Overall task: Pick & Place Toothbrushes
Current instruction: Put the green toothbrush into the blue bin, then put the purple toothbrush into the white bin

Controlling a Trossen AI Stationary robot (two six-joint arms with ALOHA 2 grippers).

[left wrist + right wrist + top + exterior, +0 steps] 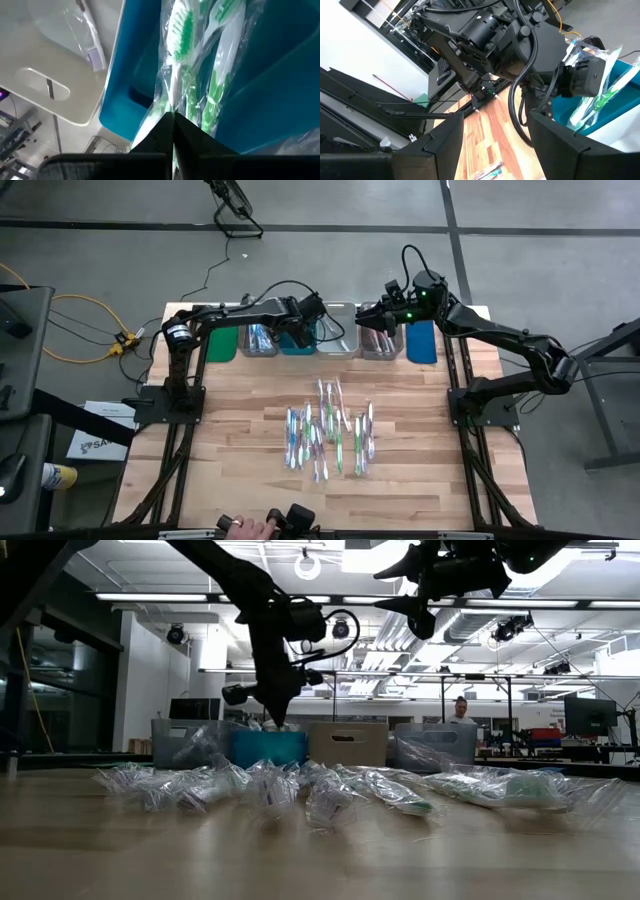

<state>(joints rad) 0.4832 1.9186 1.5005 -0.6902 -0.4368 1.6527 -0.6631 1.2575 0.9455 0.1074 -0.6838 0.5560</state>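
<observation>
Two green toothbrushes [192, 75] in clear wrap lie below the closed left hand [172, 125] inside the teal bin [297, 342] at the far edge of the surface [230, 440]. Many more wrapped toothbrushes [330, 435] are spread over the middle of the surface. Above the grey bin [379, 343], the right hand [385, 318] is held with its fingers spread, empty.

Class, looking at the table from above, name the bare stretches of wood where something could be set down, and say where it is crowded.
Bare wood lies either side of the wrapped toothbrushes, out to the wooden table edges, and along the near edge. A narrow bare strip separates the pile from the row of rectangular plastic bins. The back edge is crowded: bins, left gripper, right gripper.
</observation>
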